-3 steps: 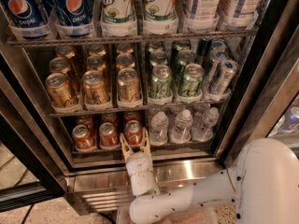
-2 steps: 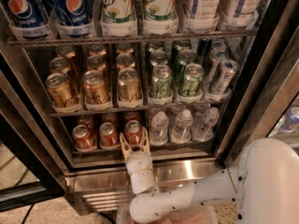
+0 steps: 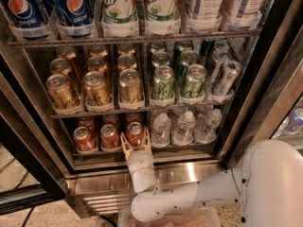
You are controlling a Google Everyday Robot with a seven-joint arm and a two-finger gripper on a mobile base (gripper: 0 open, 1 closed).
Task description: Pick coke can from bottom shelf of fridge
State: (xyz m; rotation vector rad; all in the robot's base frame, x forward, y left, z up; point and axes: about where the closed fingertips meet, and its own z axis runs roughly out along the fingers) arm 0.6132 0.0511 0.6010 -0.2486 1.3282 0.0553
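Hand (image 3: 136, 144), spread apart, flanks red, silver-topped coke can (image 3: 135, 131) on bottom shelf (image 3: 94, 152) of fridge (image 3: 189, 170).

I saw the gripper (image 3: 135, 139) at the front edge of the bottom shelf (image 3: 94, 154). Its fingers (image 3: 125, 145), a matt, pale tan material that looked like plastic, were spread either side of a coke can (image 3: 134, 131) of glossy red metal with a dull silver top. The wrist (image 3: 140, 171) behind them was smooth, matt white casing. The shelf was dark wire with clear plastic fronts. The fridge (image 3: 94, 182) frame was brushed steel, faintly reflective. The gold cans (image 3: 96, 89) above shone like polished aluminium, and the water bottles (image 3: 184, 126) were clear, glossy plastic.
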